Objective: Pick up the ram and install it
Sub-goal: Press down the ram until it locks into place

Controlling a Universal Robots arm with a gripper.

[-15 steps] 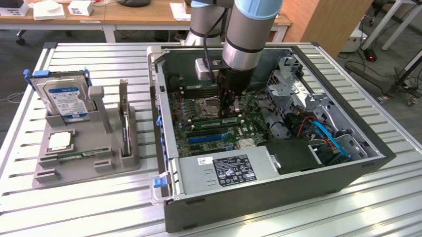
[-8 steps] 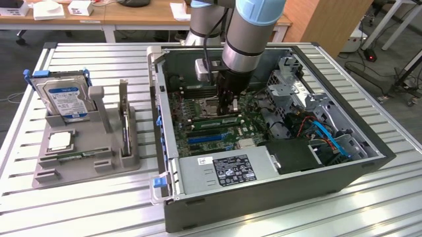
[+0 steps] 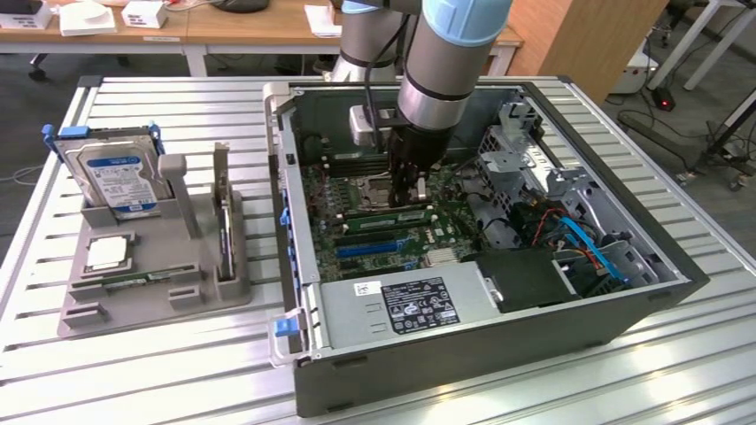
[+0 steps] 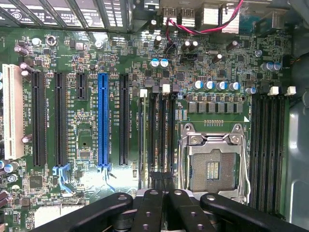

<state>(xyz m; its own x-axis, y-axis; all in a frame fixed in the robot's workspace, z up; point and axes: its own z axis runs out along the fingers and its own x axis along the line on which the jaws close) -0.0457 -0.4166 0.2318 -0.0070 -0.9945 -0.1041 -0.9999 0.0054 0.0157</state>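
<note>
Fingers (image 4: 164,203) clenched over mobo (image 4: 96,193) RAM slots (image 4: 161,140), PC case (image 3: 614,328) walls near, ram seated.

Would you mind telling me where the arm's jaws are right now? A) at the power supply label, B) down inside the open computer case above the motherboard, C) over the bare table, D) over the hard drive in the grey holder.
B: the gripper is down inside the computer case, just above the motherboard.
</note>
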